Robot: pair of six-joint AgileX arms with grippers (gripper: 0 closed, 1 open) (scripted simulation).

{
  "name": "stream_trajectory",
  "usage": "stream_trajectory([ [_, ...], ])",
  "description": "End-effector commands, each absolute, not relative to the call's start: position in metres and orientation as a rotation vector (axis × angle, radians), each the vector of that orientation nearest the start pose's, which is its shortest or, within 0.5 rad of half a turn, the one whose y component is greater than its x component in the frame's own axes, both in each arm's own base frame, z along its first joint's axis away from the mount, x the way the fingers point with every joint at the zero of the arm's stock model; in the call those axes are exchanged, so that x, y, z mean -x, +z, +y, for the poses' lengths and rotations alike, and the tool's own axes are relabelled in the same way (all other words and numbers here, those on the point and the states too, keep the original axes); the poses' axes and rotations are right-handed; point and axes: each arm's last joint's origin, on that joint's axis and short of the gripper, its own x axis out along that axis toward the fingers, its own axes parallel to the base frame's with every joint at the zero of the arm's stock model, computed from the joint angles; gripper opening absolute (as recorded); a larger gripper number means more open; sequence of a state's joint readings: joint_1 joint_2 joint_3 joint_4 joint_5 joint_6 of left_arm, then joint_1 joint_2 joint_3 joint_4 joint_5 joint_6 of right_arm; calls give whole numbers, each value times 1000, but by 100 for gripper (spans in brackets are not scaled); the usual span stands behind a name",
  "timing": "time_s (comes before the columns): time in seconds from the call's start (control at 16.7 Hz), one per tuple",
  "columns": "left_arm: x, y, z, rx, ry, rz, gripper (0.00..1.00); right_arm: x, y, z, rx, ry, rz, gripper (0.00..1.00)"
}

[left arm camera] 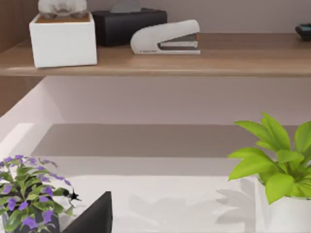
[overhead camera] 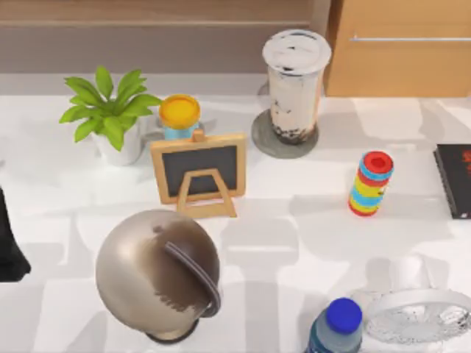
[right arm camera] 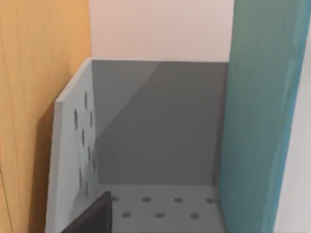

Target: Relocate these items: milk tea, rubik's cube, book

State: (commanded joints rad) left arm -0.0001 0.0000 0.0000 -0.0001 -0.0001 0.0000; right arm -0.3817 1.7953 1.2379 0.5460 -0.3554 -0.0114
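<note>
The milk tea (overhead camera: 296, 84) stands upright on a grey coaster (overhead camera: 266, 141) at the counter's (overhead camera: 294, 220) back. My right wrist view shows the book (right arm camera: 262, 121) in a grey bin (right arm camera: 155, 126); whether my gripper holds it I cannot tell.

A dark part of my left arm (overhead camera: 11, 243) juts in at the far left edge of the top view, about halfway down the table's left side, low and close to the surface. In the left wrist view a black, angled piece of the left gripper (left arm camera: 92, 219) rises from the lower edge, pointing level across the table. In the right wrist view a matching dark wedge of the right gripper (right arm camera: 90, 217) sits at the lower edge, also held roughly level.
</note>
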Motion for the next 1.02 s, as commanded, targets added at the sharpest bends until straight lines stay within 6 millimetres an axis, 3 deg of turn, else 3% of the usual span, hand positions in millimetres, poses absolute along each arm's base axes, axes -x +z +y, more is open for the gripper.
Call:
stream_trajectory([
  [0.3,-106,160,-1,0,0,0,100,-430,250,-177,27,-7,4,100],
  [0.72,-106,160,-1,0,0,0,100,-433,248,-176,26,-4,6,100],
  [1.02,-106,160,-1,0,0,0,100,-452,248,-179,27,-7,3,100],
])
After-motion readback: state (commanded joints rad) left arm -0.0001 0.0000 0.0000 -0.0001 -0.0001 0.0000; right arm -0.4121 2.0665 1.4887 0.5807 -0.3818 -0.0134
